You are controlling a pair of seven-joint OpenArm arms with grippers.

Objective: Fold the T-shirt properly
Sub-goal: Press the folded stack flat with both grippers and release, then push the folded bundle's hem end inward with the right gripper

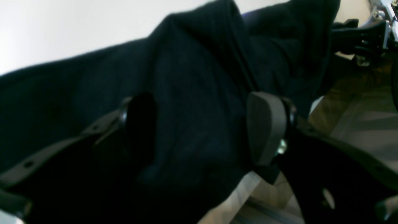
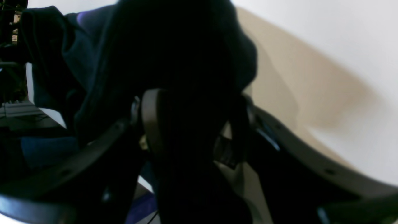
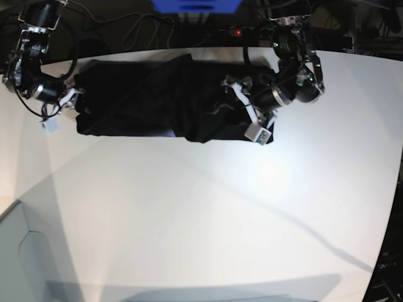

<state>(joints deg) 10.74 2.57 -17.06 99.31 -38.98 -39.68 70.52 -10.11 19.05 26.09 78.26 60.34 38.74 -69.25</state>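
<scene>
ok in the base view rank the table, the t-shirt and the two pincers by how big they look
1. white table, largest by far
2. black T-shirt
3. left pincer and right pincer: both small; the left assembly looks bulkier, but dark cloth hides their outlines, so unranked

The white table (image 3: 208,207) was brightly lit, with dark cables (image 3: 132,28) and a blue panel (image 3: 195,5) behind it.

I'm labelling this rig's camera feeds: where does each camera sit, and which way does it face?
Left wrist: on the left arm, looking along the left gripper, whose jaws straddle the T-shirt.
Right wrist: on the right arm, looking past the right gripper, jaws around bunched cloth.
Base: overhead, looking down at the white table and both arms.
All share the T-shirt.
</scene>
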